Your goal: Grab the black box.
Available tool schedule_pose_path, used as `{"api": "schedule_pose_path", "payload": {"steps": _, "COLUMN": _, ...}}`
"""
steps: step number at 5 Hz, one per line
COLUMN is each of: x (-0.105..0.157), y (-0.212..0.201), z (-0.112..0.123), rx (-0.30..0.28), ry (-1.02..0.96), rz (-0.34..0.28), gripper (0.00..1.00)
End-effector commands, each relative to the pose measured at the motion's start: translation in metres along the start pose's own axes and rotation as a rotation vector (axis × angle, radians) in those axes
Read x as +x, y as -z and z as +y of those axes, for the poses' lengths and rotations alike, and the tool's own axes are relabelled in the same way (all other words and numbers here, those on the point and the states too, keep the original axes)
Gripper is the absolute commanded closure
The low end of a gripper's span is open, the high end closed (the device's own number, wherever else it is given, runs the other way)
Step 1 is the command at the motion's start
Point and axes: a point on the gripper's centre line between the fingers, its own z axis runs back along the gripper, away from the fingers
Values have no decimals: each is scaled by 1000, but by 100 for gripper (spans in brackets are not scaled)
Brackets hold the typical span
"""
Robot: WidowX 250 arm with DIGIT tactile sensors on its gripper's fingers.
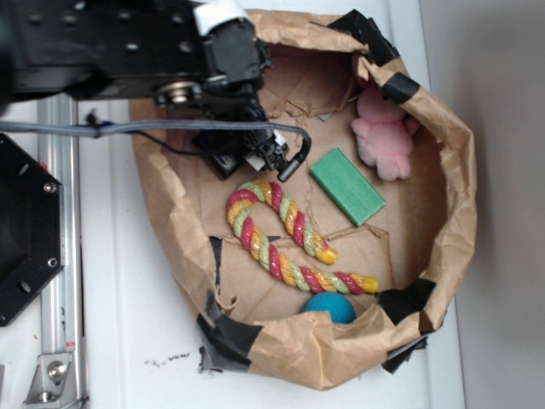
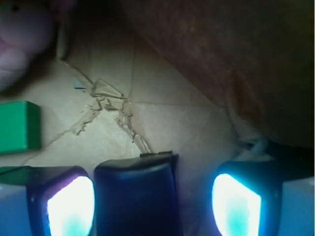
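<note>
Item: the small, glossy black box (image 2: 137,194) with rounded edges is lying flat on the brown paper floor, sitting between the two fingers in the wrist view; in the exterior view the arm is largely hiding it.
Location: it is resting near the upper left of the crumpled brown paper basin (image 1: 456,213), under the robot's wrist.
Orientation: it is appearing roughly square, so no clear long axis is showing; its far edge is running about crosswise between the fingers.
Gripper: the black gripper (image 2: 152,199) is standing wide, its glowing pads (image 2: 71,206) sitting on either side of the box, the left one close to it and the right one apart from it.
Progress: approach and straddling are looking done; closing on the box and lifting are remaining, as a judgement.
Neighbours: the striped rope candy cane (image 1: 285,237) is lying nearest, then the green rectangular block, with the pink plush toy and the blue ball (image 1: 330,307) farther off.
</note>
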Motion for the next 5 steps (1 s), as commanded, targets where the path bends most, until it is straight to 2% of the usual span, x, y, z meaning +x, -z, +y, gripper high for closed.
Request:
{"api": "schedule_pose_path", "payload": {"steps": 1, "x": 2, "y": 6, "z": 13, "rx": 58, "ry": -3, "rz": -34, "gripper": 0}}
{"api": "schedule_pose_path", "payload": {"steps": 2, "x": -13, "y": 24, "z": 5, "rx": 57, "ry": 74, "rz": 12, "gripper": 0}}
{"api": "schedule_pose_path", "payload": {"steps": 3, "x": -36, "y": 32, "z": -17, "rx": -104, "ry": 181, "rz": 108, "gripper": 0}}
{"api": "schedule_pose_path", "payload": {"steps": 4, "x": -44, "y": 25, "z": -26, "rx": -137, "ry": 195, "rz": 122, "gripper": 0}}
{"api": "schedule_pose_path", "payload": {"steps": 5, "x": -40, "y": 19, "z": -25, "rx": -133, "ry": 164, "rz": 100, "gripper": 100}}
